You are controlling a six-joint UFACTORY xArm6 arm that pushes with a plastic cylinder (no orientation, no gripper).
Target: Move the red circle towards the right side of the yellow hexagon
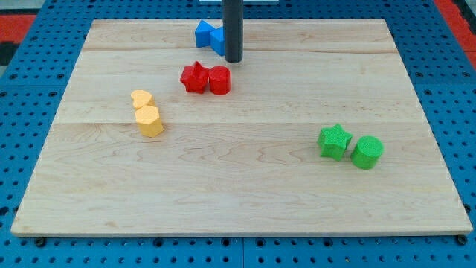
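The red circle [219, 80] sits on the wooden board, touching a red star [194, 77] on its left. The yellow hexagon [149, 120] lies to the lower left, touching a yellow heart [141, 99] above it. My tip [233, 59] stands just above and slightly right of the red circle, a small gap apart from it. The rod partly hides the blue blocks behind it.
Two blue blocks [207, 35] lie at the view's top, left of the rod, their shapes unclear. A green star [335, 141] and a green circle [367, 152] sit at the right. The wooden board [238, 201] ends on a blue pegboard.
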